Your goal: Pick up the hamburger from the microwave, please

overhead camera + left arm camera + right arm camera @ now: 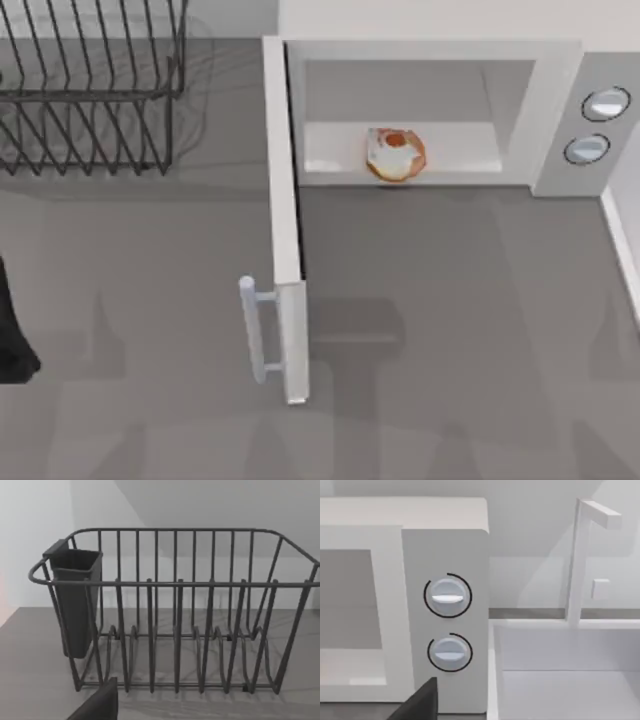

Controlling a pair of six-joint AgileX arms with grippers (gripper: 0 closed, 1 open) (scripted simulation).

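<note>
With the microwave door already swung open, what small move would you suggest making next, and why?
Probably bring the right arm in toward the open cavity of the microwave. The door stands wide open on the top view's left, the hamburger sits near the front of the cavity floor, unobstructed, and the right wrist view faces the dials, so that arm seems nearer. The left arm faces the wire rack.
</note>
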